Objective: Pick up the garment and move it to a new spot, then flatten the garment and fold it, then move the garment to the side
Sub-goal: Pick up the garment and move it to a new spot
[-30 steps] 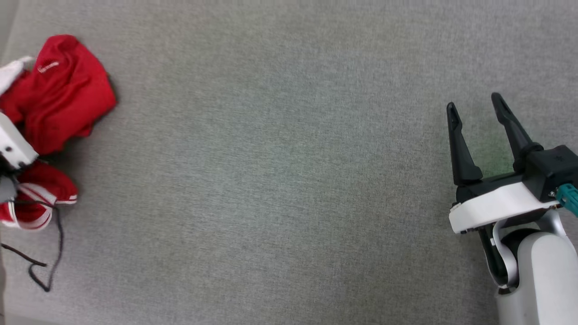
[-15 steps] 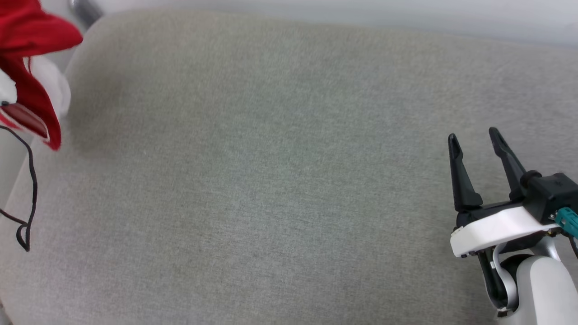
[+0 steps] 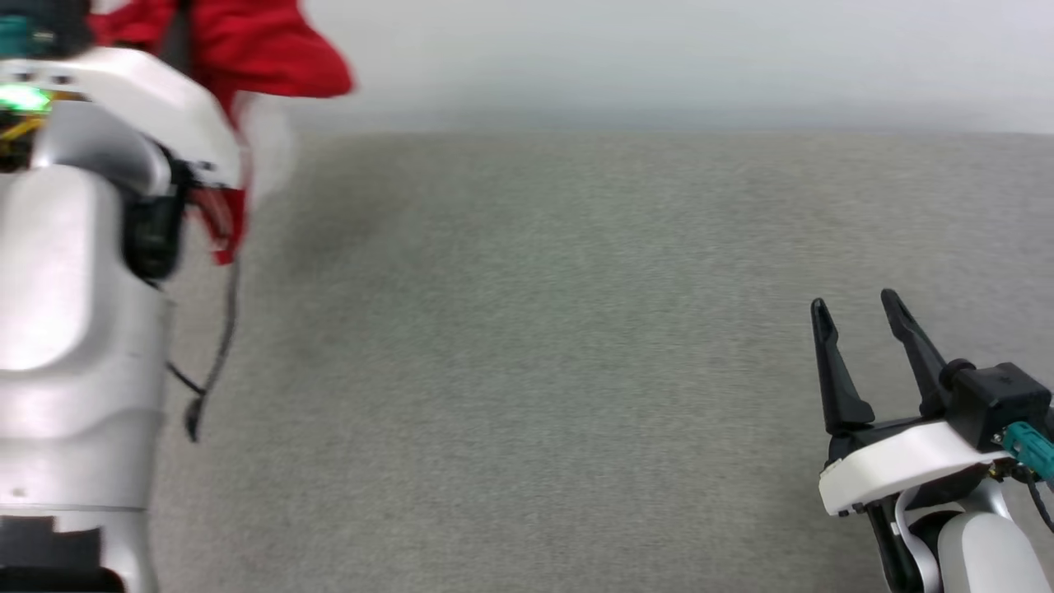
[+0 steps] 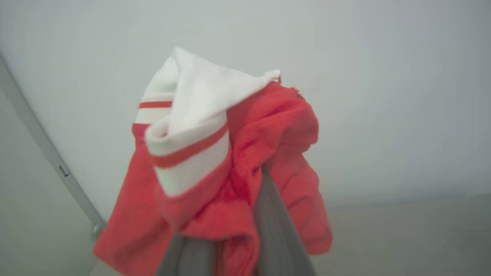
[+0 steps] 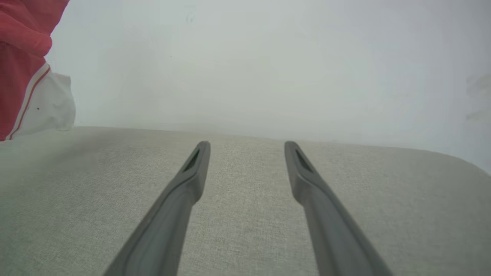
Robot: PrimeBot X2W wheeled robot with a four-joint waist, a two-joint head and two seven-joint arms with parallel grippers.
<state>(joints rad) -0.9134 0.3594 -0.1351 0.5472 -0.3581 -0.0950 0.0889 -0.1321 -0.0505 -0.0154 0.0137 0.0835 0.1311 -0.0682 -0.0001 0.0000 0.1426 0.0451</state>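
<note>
Pickup looks done: our left pincer (image 4: 234, 214) is clamped on the bunched garment (image 4: 276, 126), raised above the grey cushion (image 3: 527, 371) at its far left. Our right pincer (image 3: 855, 301) gapes empty over its near right. Placing, flattening, folding and shifting aside remain.

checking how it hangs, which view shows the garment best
The left wrist view: the garment hangs bunched mid-frame, red body and white striped sleeve clear. The head view has a blurred red part at top left; the right wrist view, an edge.
</note>
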